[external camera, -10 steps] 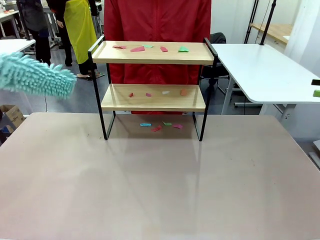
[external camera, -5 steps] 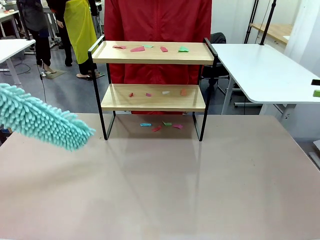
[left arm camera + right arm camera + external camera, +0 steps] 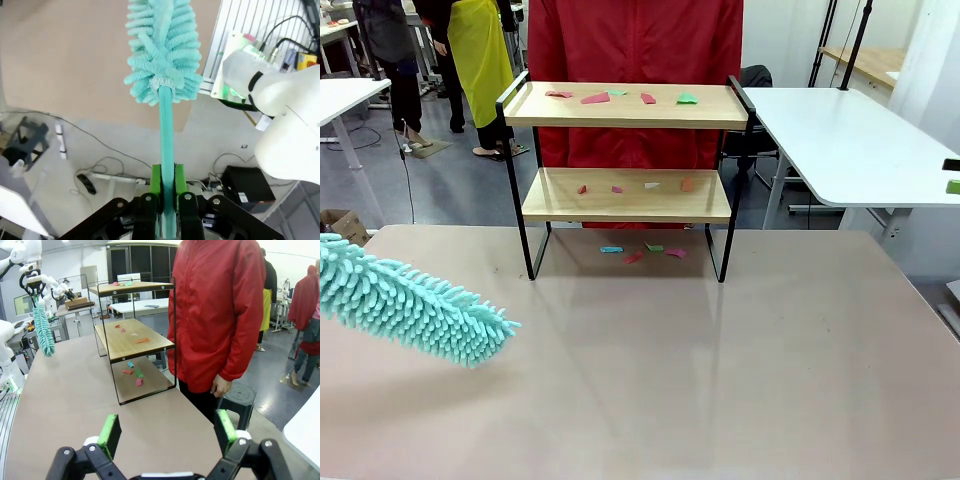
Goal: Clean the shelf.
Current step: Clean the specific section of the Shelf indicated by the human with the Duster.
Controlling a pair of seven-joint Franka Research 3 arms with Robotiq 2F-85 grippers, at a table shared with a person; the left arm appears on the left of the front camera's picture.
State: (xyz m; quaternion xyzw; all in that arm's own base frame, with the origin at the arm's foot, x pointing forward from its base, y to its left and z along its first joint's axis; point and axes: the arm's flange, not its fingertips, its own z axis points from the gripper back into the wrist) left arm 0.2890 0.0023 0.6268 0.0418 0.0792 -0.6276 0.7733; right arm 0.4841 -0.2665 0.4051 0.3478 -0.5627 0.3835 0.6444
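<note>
The shelf (image 3: 625, 196) stands at the table's far middle, two light boards in a black frame. Small coloured paper scraps (image 3: 620, 97) lie on its top board, on the lower board and on the table beneath it (image 3: 642, 250). My left gripper (image 3: 167, 175) is shut on the turquoise handle of a fluffy duster (image 3: 162, 50). The duster's head (image 3: 415, 305) hangs tilted over the table's left part, well short of the shelf. My right gripper (image 3: 167, 432) is open and holds nothing, low over the table, facing the shelf (image 3: 135, 337) from its side.
A person in a red jacket (image 3: 635, 40) stands right behind the shelf, arms down. A white table (image 3: 850, 140) stands at the right, with a green item (image 3: 953, 186) at its edge. A cardboard box (image 3: 345, 225) sits on the floor at the left.
The duster has come down and to the right, from level with the shelf's upper half to just above the table's left part. The shelf and scraps have not moved.
</note>
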